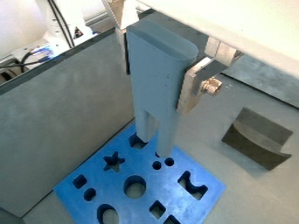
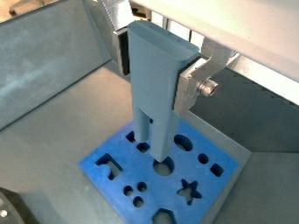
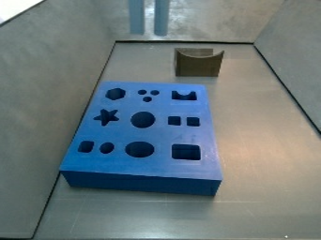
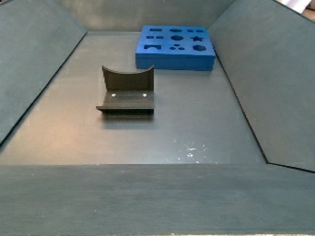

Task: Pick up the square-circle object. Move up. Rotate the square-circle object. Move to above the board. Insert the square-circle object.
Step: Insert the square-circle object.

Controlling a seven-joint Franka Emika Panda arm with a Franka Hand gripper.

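Note:
My gripper (image 1: 158, 74) (image 2: 155, 74) is shut on the square-circle object (image 1: 156, 114) (image 2: 155, 114), a long grey-blue bar that hangs upright between the silver fingers (image 1: 193, 87) (image 2: 191, 83). Its lower end points down toward the board (image 1: 163, 188) (image 2: 117, 144), a thick blue slab with star, hexagon, round and square cut-outs lying flat on the floor. In both wrist views the bar's end shows over the board; contact cannot be judged. In a side view only the bar's tip (image 3: 150, 14) shows, above the board (image 3: 163, 134). The gripper is out of the view that shows the board (image 4: 176, 57) far back.
The dark olive fixture (image 3: 197, 62) (image 4: 125, 92) (image 1: 257, 136) stands on the floor apart from the board. Grey sloping walls enclose the floor on all sides.

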